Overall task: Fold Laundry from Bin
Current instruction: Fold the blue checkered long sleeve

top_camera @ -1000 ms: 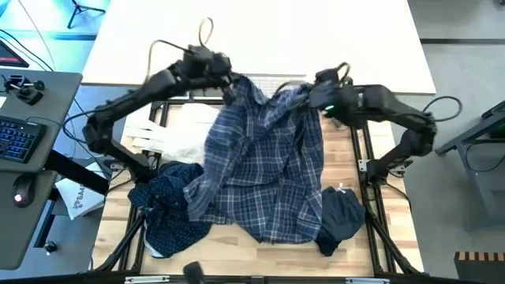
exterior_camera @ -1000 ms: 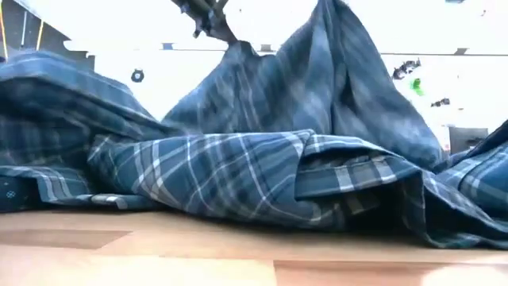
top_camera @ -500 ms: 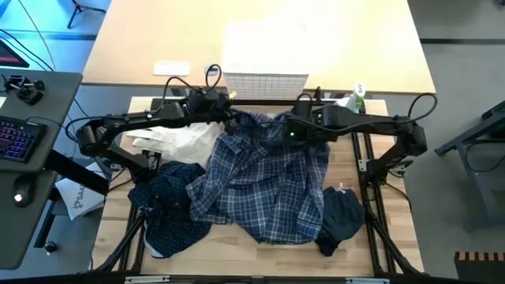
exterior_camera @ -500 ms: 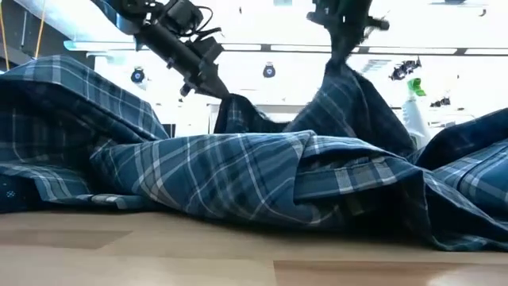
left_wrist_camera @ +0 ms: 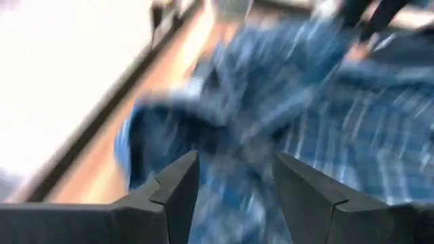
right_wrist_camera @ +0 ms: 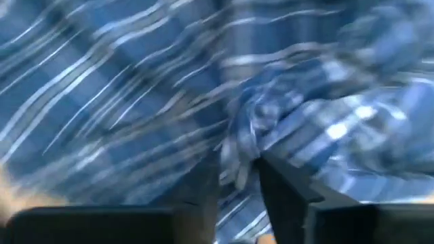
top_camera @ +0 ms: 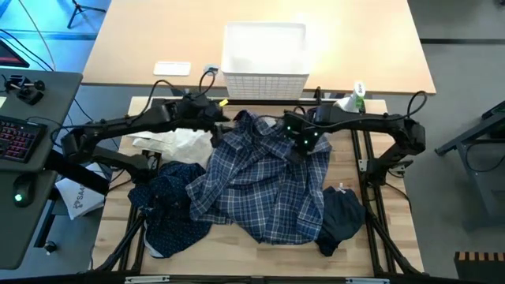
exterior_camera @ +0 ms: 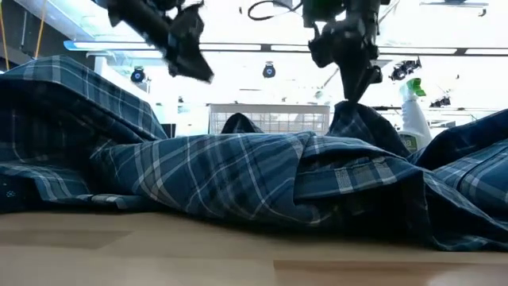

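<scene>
- Where the high view looks straight down, three garments lie on the wooden table point(top_camera: 237, 256): one plaid shirt point(top_camera: 268, 185) spread across the middle, one dotted navy shirt point(top_camera: 170, 205) bunched at its left, one plain dark piece point(top_camera: 341, 217) crumpled at its right. One white bin point(top_camera: 264, 55) stands beyond them on the far table, and one cream cloth bag point(top_camera: 177, 142) lies beside the left arm.
- In the same view the plaid shirt's long axis runs from the far edge toward the near edge, its gathered end toward the bin. The left gripper point(top_camera: 223, 120) hovers at that far left corner; the right gripper point(top_camera: 293, 151) is down on the upper right part of the cloth.
- Seen from table height, the left gripper point(exterior_camera: 200, 70) hangs clear above the fabric, while the right gripper point(exterior_camera: 355, 94) meets a raised peak of plaid.
- From the left wrist, the fingers point(left_wrist_camera: 178, 184) stand apart with nothing between them, plaid cloth beyond.
- From the right wrist, the fingers point(right_wrist_camera: 274, 177) stand apart over the plaid shirt point(right_wrist_camera: 135, 102).
</scene>
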